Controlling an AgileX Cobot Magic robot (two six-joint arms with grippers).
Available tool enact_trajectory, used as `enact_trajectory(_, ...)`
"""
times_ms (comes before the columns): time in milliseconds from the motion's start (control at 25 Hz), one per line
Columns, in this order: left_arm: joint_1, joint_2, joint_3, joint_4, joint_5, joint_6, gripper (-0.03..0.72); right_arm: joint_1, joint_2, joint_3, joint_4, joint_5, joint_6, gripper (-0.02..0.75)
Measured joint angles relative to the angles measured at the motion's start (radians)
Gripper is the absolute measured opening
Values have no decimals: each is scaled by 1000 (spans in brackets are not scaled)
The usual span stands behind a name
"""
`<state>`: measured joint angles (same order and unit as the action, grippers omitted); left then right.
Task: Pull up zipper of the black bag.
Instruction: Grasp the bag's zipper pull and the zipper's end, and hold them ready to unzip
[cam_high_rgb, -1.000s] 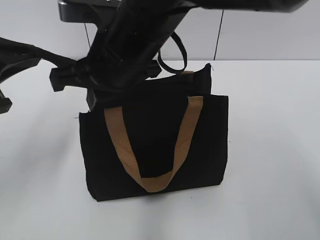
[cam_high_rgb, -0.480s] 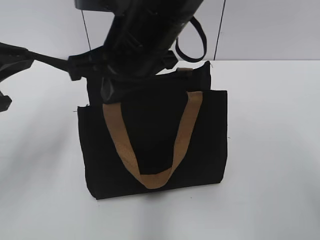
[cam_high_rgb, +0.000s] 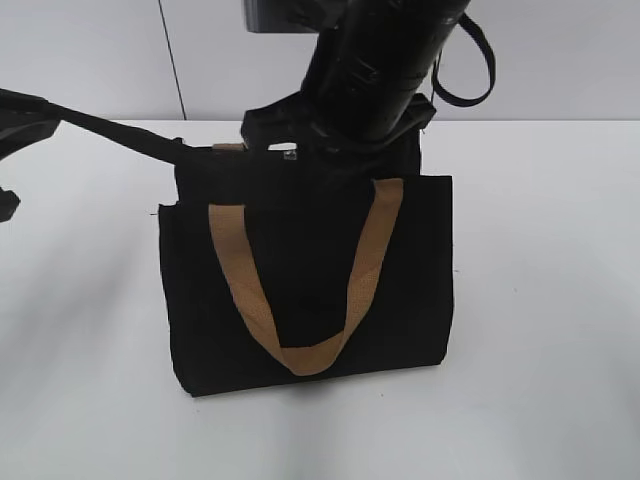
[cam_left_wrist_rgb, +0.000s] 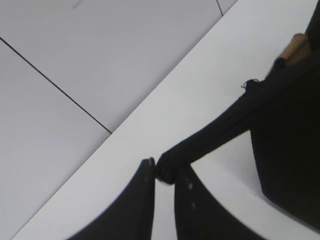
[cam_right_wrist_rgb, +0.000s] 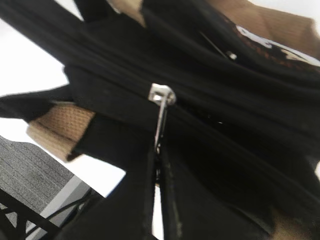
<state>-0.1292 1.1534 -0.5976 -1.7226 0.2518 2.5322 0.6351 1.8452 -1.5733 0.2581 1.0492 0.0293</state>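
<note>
Pinching the thin silvery pull tab (cam_right_wrist_rgb: 161, 122) between its 2 dark fingers, the right gripper (cam_right_wrist_rgb: 159, 165) sits closed on the zipper (cam_right_wrist_rgb: 200, 107) of the black bag (cam_high_rgb: 310, 280). In the right wrist view the tab runs straight from the small metal slider down into the narrow gap between the fingers, so the grip looks set for dragging the slider along the zip line. In the exterior view this arm reaches down over the bag's top edge, right of centre, and hides the zipper there.

On the other side, the left gripper (cam_left_wrist_rgb: 165, 175) is closed on the end of a black fabric strip (cam_left_wrist_rgb: 220, 127) that stretches from the bag's top left corner. The strip looks taut, which suggests this arm is bracing the bag so the top edge stays straight and the bag does not slide while the slider is pulled.

Standing upright on the white surface (cam_high_rgb: 540, 300), the bag faces the exterior camera with its front pocket panel. 1 tan webbing handle (cam_high_rgb: 300, 300) hangs down the front in a U shape; part of a second tan strap shows behind the top edge in the wrist views.

Inside the bag, the right wrist view shows a pale patch with dark reddish marks, too blurred to read. No other brand, label or writing can be made out.
</note>
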Motion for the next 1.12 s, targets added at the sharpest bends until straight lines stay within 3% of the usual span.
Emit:
enact_trajectory(560, -1, 0, 0, 0, 4, -1, 71, -126, -77, 0, -120, 143, -22, -1)
enact_trajectory(840, -3, 0, 0, 0, 15, -1, 62, -137, -80, 0, -124, 149, -29, -1)
enact_trajectory(960, -3, 0, 0, 0, 15, -1, 20, -138, -82, 0, -116, 151, -41, 1)
enact_trajectory(1040, -3, 0, 0, 0, 15, -1, 17, -141, -89, 0, -91, 153, -71, 36)
enact_trajectory(1120, 0, 0, 0, -2, 19, -1, 17, -147, -109, 0, -63, 150, -91, 124)
